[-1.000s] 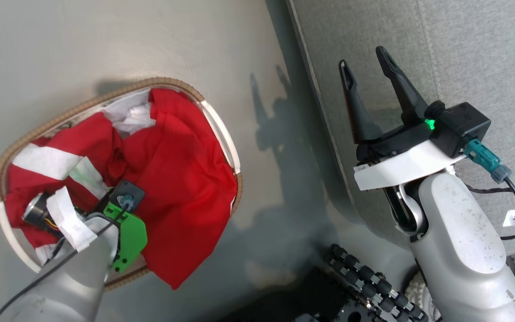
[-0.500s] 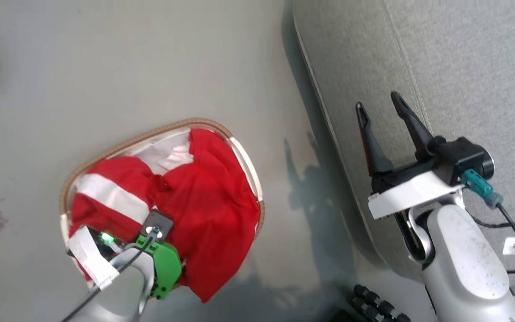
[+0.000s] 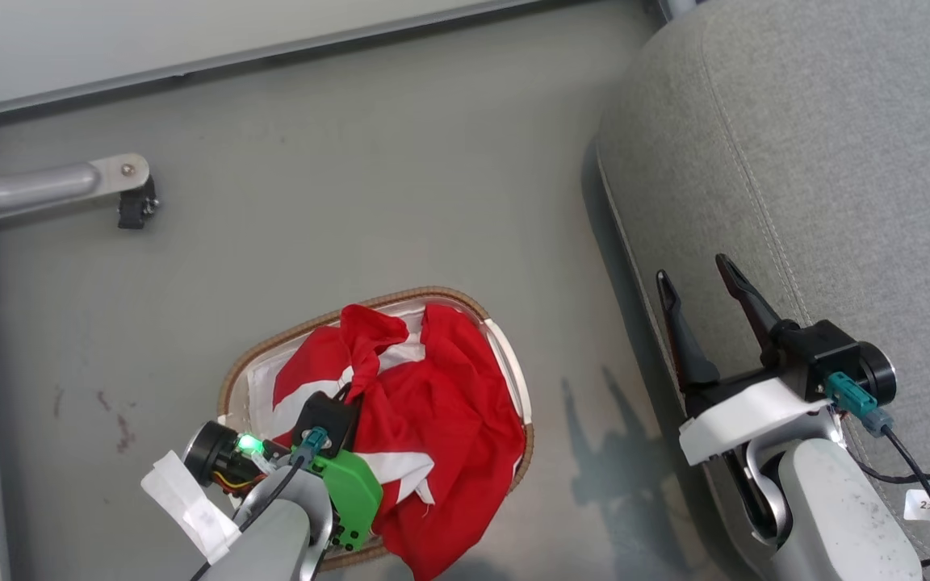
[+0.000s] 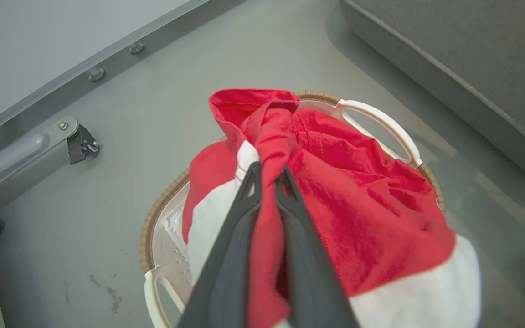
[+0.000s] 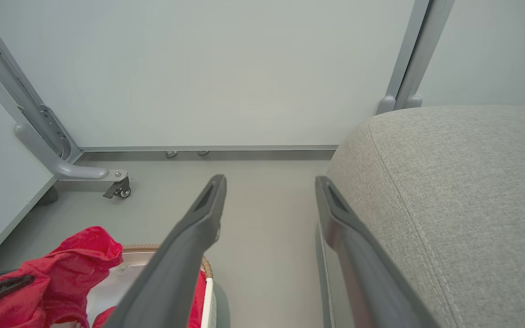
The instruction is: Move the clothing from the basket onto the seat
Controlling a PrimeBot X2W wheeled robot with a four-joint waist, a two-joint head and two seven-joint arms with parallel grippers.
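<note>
Soft red clothing (image 4: 358, 191) in L pincer (image 4: 269, 171), above oval woven-rim basket (image 4: 145, 237).

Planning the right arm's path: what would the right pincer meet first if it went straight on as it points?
The right pincer would probably reach bare floor just short of the wall rail; nothing stands in that line. One finger runs close beside the seat and might brush it; depth is unclear.

Open floor (image 3: 433, 202) runs between the basket (image 3: 511, 359) and the seat (image 3: 836, 161); clothing (image 3: 449, 403) heaps above the basket's rim, and a wheeled metal leg (image 3: 53, 181) stands well apart
</note>
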